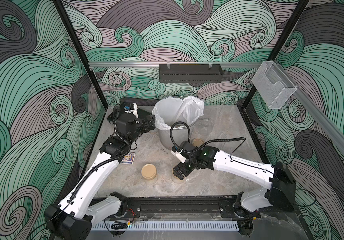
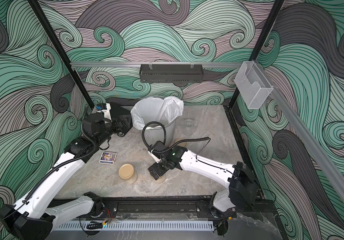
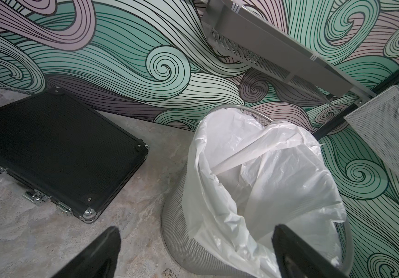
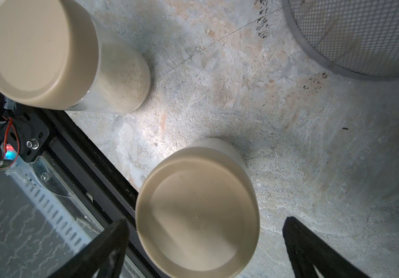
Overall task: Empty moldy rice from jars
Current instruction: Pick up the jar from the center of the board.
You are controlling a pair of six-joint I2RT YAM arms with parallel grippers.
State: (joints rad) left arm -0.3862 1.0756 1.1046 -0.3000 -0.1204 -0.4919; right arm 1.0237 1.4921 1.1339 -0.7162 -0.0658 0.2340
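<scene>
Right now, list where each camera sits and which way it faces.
Top views: high above the front, looking down toward the back wall; table, left arm and right arm show.
Left wrist: on the left arm, facing the lined wastebasket and black case; the open left gripper shows.
Right wrist: on the right arm, looking down at a lidded jar under the open right gripper; a second jar nearby.
Shared: both wrist views show the wastebasket.
</scene>
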